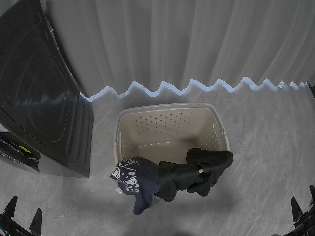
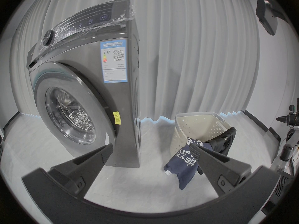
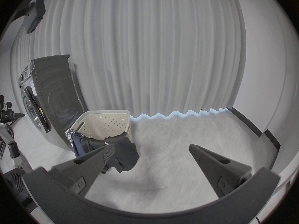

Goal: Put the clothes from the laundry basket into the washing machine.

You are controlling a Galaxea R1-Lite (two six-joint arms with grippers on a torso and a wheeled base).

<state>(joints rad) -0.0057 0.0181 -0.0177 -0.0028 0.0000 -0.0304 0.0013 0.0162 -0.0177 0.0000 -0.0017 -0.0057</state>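
Left claw (image 2: 151, 147) is found open, its jaws spread wide. It is held well apart from the basket (image 1: 170, 107), on the robot's side of it and toward the washer (image 1: 42, 108). Right claw (image 3: 151, 147) is likewise found open, with jaws spread wide. It is held well apart from the basket, on the robot's side and away from the washer.

The basket is a beige, perforated tub set upright on the floor (image 1: 262, 148). Two garments are draped over its rim on the robot's side. A navy shirt (image 1: 137, 177) with white print is hung over the corner nearer the washer. Most of its cloth is seen outside the basket, trailing down toward the floor. A black garment (image 1: 203, 167) is laid along the same rim, from the shirt to the corner farther from the washer. Part of it is folded inside and part is hung outside. The two garments are observed touching, the black one overlapping the shirt's edge.

The washer is stood just beside the basket, apart from it, with a side panel turned toward it. A round glass door (image 2: 70, 115) is noted on its front. Whether that door is latched cannot be told. A curtain (image 1: 197, 33) is hung behind the basket, its hem meeting the floor.
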